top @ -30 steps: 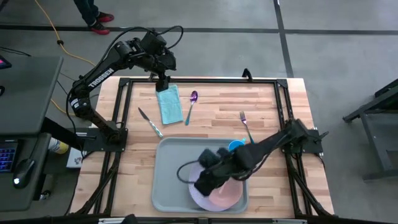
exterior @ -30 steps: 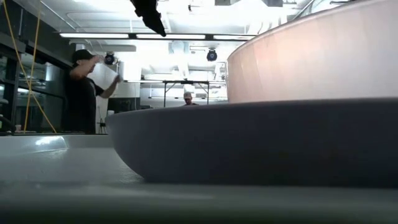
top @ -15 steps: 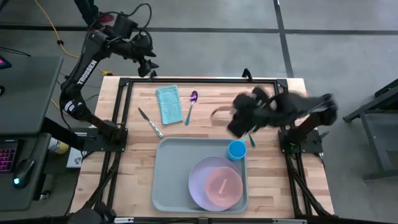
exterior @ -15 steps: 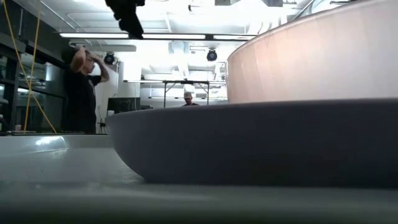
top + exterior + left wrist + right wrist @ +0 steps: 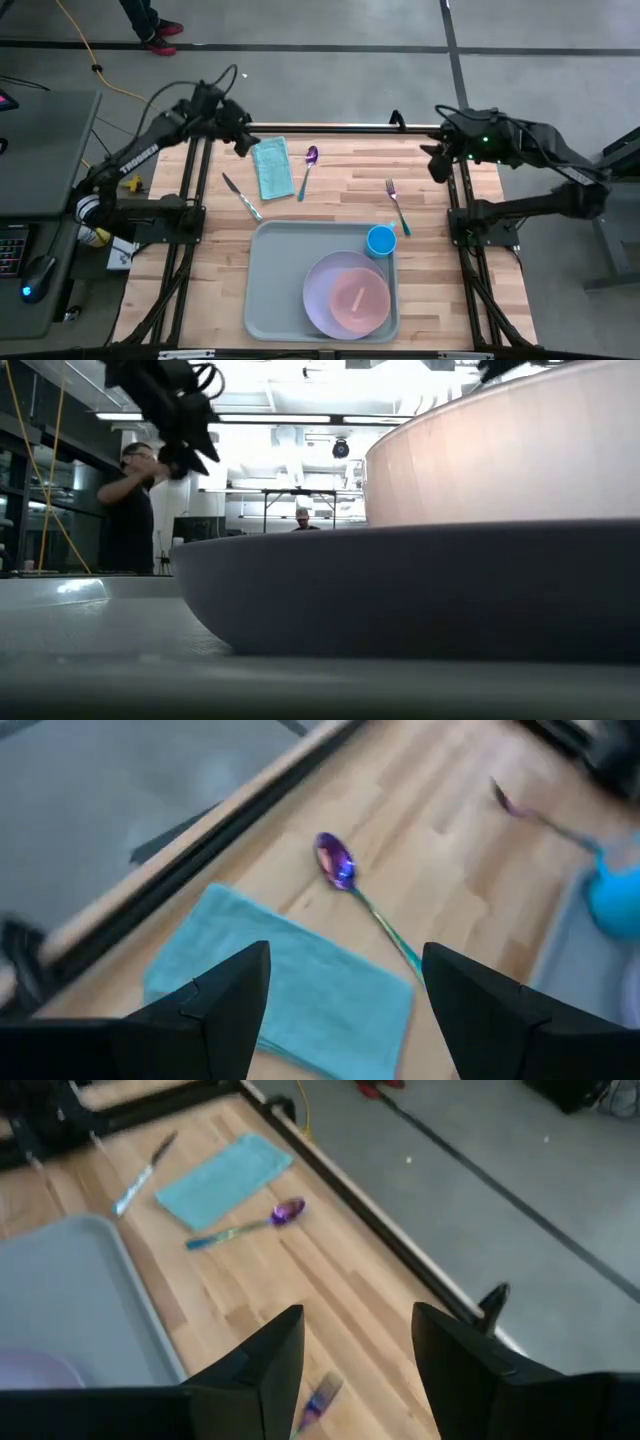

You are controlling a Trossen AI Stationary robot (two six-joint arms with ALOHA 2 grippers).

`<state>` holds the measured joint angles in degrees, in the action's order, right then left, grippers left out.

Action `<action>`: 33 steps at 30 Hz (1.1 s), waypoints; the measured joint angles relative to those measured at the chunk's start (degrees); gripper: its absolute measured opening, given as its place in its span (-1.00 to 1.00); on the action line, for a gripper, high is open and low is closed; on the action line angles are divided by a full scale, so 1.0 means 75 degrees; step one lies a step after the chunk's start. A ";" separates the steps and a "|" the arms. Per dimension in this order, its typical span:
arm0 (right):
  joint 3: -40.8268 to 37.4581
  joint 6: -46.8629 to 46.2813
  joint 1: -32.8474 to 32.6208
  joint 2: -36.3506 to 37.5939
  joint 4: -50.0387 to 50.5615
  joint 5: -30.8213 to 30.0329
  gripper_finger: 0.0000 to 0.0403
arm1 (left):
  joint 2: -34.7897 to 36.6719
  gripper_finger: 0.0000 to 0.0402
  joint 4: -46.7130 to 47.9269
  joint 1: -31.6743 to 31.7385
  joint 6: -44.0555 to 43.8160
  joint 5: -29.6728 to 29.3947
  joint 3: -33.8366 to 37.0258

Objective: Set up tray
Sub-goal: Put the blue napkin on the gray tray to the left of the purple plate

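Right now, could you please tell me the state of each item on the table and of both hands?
Tray: flat on table, holding plate and cup.
Plate: in tray, near corner.
Cup: upright in tray, beside plate.
Napkin: folded, on table.
Spoon: lying beside napkin.
Knife: lying on table.
Fork: lying on table, outside tray.
Left hand: open, empty, above napkin.
Right hand: open, empty, above the table's far right corner.

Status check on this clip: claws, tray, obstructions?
Left claw open over napkin. Right claw open, empty, at far right edge. Tray holds plate and cup. Nothing blocking.
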<state>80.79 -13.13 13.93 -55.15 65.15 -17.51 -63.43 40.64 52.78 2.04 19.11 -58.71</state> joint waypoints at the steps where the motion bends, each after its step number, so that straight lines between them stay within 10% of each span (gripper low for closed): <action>1: -0.0172 0.0076 0.0171 0.0094 -0.0012 0.0179 -0.19 | 0.0112 0.46 -0.0254 -0.0056 -0.0417 -0.0189 0.0306; 13: -0.2190 -0.0314 0.1037 0.0149 -0.1835 0.1451 -0.11 | 0.0240 0.46 -0.0172 -0.0196 -0.3718 -0.2445 0.1514; 33: -0.2792 -0.0410 0.1041 0.0110 -0.2790 0.1704 -0.11 | -0.2276 0.46 -0.0954 -0.0190 -0.4135 -0.2391 0.1520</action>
<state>59.86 -16.21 21.74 -54.33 44.23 -4.73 -80.50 33.49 51.35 -28.97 1.17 -47.31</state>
